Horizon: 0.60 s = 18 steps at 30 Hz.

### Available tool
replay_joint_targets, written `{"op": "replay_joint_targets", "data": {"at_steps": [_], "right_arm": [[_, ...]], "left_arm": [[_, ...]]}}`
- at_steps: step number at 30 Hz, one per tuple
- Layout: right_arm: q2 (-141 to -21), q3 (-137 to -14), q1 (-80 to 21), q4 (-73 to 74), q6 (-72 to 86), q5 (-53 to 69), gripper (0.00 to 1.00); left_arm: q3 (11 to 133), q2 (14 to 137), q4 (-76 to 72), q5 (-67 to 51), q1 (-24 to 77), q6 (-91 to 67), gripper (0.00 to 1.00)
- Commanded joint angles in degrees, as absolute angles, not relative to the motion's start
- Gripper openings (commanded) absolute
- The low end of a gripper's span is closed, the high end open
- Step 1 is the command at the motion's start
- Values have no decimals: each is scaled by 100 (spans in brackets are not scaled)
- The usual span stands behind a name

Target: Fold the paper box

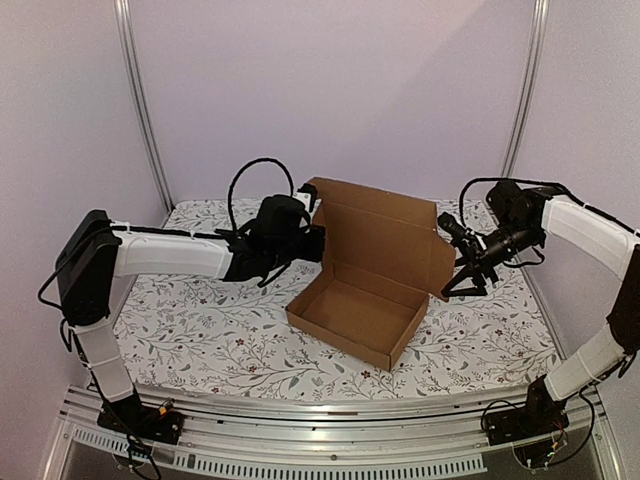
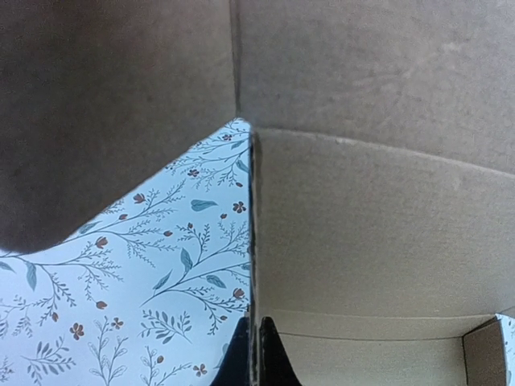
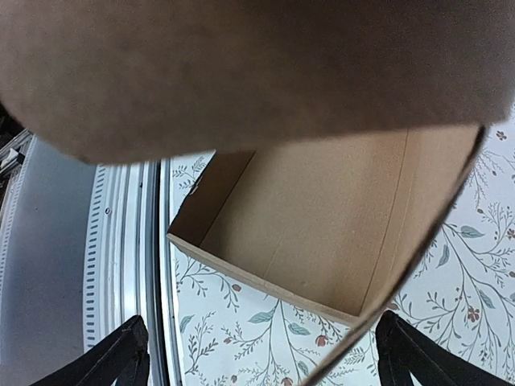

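The open-topped brown corrugated cardboard box [image 1: 360, 312] sits mid-table on the white tablecloth printed with leafy sprigs [image 1: 200, 335], its lid standing upright along the far side. The black left gripper [image 2: 256, 355] is pinched tight on the thin left edge of the box's lid. At the lid's right flap, the black right gripper [image 3: 265, 360] is spread wide, grasping nothing; the flap's edge runs between its fingers.

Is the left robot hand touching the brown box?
Touching. In the left wrist view, the left gripper is pinched shut on a thin lid edge of the paper box.
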<state>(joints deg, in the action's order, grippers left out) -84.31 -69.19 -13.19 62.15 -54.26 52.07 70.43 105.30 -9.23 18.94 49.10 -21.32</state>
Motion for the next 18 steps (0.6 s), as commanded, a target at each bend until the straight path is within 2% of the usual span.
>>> {"op": "replay_joint_targets", "data": {"at_steps": [1, 4, 9, 15, 18], "right_arm": [[-8282, -7567, -1113, 7510, -6150, 4918, 98], [-8425, -8008, -966, 8246, -6948, 4767, 98], [-8622, -8293, -518, 8501, -7441, 4676, 94], [-9087, -8865, 229, 8542, -7751, 4905, 84], [-9293, -8858, 268, 7945, -7432, 4814, 79]], "left_arm": [[6845, 10396, -595, 1911, 5023, -1940, 0], [6784, 10356, -636, 1867, 5027, -1890, 0], [6695, 10316, -730, 1803, 5027, -1893, 0], [6718, 10295, -717, 1761, 5027, -1833, 0], [6749, 10293, -696, 1756, 5027, -1822, 0]]}}
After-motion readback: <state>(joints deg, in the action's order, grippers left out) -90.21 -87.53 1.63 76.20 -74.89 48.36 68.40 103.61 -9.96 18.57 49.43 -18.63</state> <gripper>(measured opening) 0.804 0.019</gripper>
